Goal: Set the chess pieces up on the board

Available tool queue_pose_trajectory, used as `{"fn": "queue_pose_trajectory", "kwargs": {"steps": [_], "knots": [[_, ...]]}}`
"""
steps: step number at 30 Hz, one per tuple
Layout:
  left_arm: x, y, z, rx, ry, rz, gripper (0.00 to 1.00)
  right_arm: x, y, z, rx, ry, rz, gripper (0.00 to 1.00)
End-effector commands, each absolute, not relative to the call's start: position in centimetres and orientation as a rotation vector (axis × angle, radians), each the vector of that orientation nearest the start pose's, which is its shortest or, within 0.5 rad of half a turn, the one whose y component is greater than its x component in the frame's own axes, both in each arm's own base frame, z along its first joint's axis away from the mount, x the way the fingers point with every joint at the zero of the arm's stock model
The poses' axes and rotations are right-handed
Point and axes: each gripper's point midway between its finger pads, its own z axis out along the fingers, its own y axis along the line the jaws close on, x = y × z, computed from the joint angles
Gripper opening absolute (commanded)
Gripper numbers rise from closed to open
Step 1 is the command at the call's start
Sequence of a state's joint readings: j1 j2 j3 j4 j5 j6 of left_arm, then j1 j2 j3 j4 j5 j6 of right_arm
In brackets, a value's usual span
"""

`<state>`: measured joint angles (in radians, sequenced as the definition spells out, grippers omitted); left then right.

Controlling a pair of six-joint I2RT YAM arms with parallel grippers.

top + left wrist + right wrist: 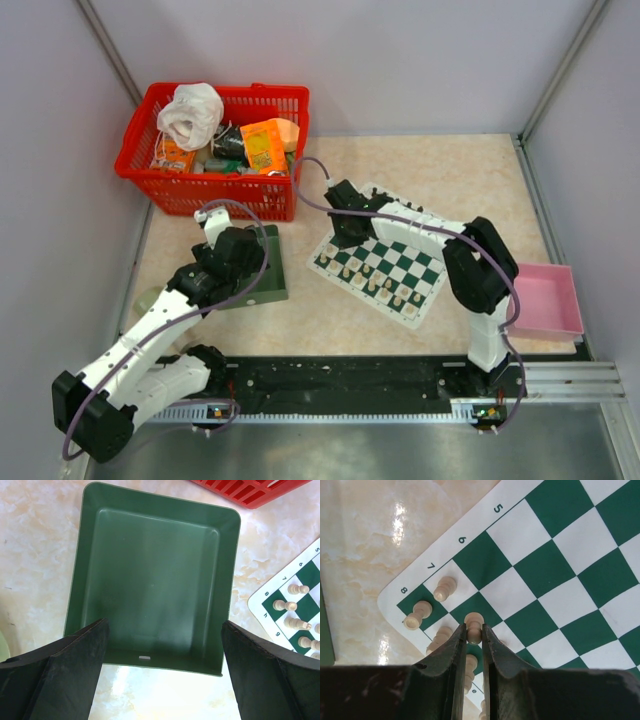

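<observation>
Right hand (474, 631) is pinched shut on a cream-white chess piece (474, 621), held low over the board (555, 555) near its corner marked 8. Two more cream pieces (445, 587) sit on the board's edge squares by the 7 and 8, and others crowd just beside the fingers. It cannot be told whether the held piece's base already touches the board.

To do this step well, the hand should probably lower straight down until the base sits flat in the middle of its square. It should then open only a little and rise vertically, since the neighbours are close enough to be knocked.

Printed along the board's white border are the digits 5, 6, 7 and 8.

Left of the board, the left hand (164, 625) hangs wide open and grips nothing, above a dark green tray (150, 570) on the surface (30, 555).
</observation>
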<state>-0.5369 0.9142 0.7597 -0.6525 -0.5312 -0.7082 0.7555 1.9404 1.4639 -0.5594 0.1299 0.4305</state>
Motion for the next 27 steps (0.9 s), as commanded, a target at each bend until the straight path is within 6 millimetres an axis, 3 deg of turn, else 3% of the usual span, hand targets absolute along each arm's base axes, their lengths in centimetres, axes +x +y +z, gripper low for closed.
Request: {"fn": "queue_pose_trajectory", "kwargs": {"steps": [1,27], "knots": [[25.5,-7.6,15.8,-0.449,2.17,-0.066,0.98,33.8,32.2,6.0,-0.382,2.572,0.268,0.15],[25.8,-7.8,15.8,-0.442,2.173,-0.07,0.98,33.4,32.5,4.1,-0.393,2.604,0.234,0.16]]}}
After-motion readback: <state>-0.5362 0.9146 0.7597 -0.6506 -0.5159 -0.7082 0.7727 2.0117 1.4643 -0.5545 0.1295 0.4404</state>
